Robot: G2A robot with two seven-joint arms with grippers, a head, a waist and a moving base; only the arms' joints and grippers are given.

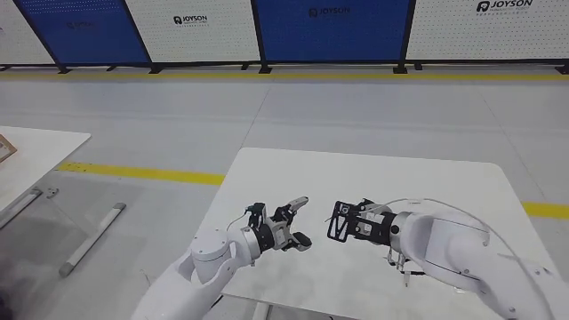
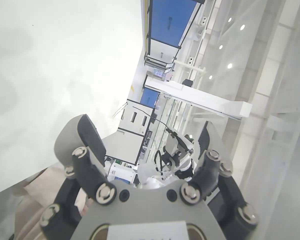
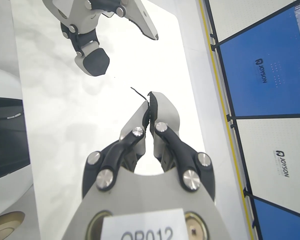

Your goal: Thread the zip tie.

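The zip tie (image 3: 138,93) is a thin black strip, and my right gripper (image 3: 148,101) is shut on it, with a short curved tip poking out past the fingertips. In the left wrist view the zip tie (image 2: 150,116) runs as a long thin line out of the right gripper (image 2: 175,139) farther off. My left gripper (image 2: 147,128) is open and holds nothing. Over the white table (image 1: 427,178) the two grippers face each other a small gap apart, the left gripper (image 1: 307,224) open toward the right gripper (image 1: 337,222). The open left gripper (image 3: 126,49) hangs just beyond the tie's tip.
The table's near edge lies just under both arms. Another white table (image 1: 36,156) stands at far left across the floor. Blue and white panels (image 1: 329,13) line the back, behind a yellow floor line (image 1: 142,173).
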